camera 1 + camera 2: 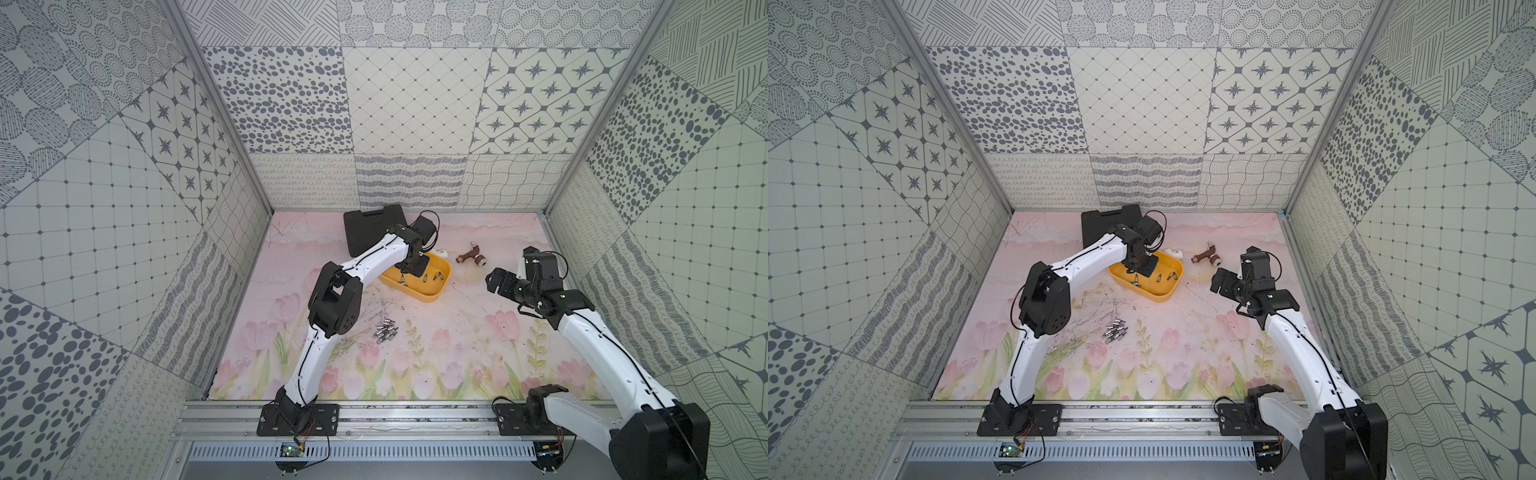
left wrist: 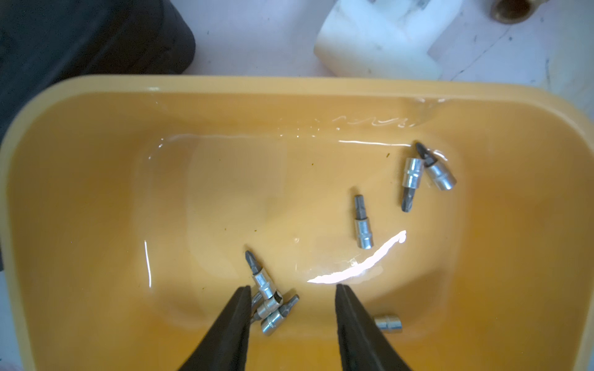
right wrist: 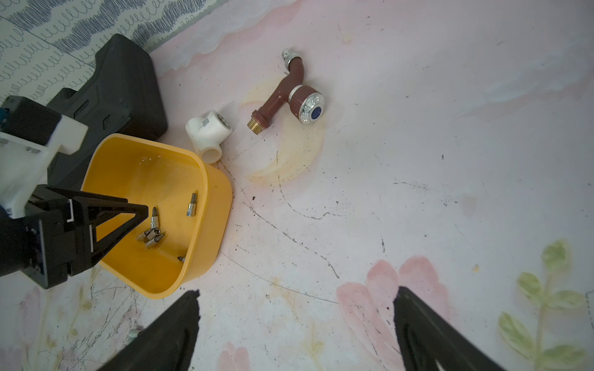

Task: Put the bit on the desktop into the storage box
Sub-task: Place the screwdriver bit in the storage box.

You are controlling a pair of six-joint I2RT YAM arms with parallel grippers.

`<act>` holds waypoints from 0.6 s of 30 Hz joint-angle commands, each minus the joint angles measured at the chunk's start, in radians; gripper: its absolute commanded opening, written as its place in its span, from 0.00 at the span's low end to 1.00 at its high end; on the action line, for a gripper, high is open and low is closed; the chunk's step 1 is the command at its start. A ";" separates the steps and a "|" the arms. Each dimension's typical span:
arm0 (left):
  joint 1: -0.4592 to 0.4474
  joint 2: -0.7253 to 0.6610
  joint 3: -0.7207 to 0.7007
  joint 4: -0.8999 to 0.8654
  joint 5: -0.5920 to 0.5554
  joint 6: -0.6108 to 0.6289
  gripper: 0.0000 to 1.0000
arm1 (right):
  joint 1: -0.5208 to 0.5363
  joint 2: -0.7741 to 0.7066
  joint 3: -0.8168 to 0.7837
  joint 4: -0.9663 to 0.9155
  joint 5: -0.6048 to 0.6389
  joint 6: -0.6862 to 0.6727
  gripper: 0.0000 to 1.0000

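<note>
- Over the storage box (image 2: 289,82), toward the far edge of the desktop (image 1: 457,365): my left pincer (image 2: 293,289) hangs inside the rim, jaws apart, nothing between them.
- In the left wrist view a clump of three bits (image 2: 270,308) lies on the box floor, right against one fingertip (image 2: 239,308). Can't tell whether they touch.
- Also on the box floor: a single bit (image 2: 363,225) around the middle, and a pair of bits (image 2: 424,173) leaning on each other toward the box's right end. One more bit (image 2: 387,322) is half hidden behind my other finger.
- A heap of loose bits (image 1: 385,333) sits on the desktop left of centre, nearer the front edge than the box and well apart from it. Both top views show it (image 1: 1116,330). Neither pincer is near it.
- My right pincer (image 3: 297,294) has its jaws wide apart and empty. It hovers over bare desktop to the right of the box, nose pointing toward it; a top view shows it too (image 1: 493,281).
- The black tool case (image 1: 365,226) lies closed at the far edge, just beside the box's far-left corner. My left arm crosses over part of it.
- A white pipe elbow (image 3: 209,131) sits just beside the box's far rim.
- A brown tap (image 3: 289,96) lies on its side near the elbow, not touching it, with its brass thread end toward the elbow.
</note>
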 commanded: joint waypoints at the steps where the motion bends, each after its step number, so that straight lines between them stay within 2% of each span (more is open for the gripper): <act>1: 0.004 -0.047 -0.003 -0.040 0.010 0.008 0.55 | -0.005 -0.027 -0.003 0.013 -0.010 -0.014 0.97; 7: 0.005 -0.134 -0.065 -0.023 0.018 0.006 0.69 | -0.007 -0.033 0.003 0.009 -0.019 -0.017 0.97; 18: 0.004 -0.359 -0.284 0.041 -0.014 -0.018 0.77 | -0.010 -0.054 0.014 -0.032 -0.012 -0.031 0.96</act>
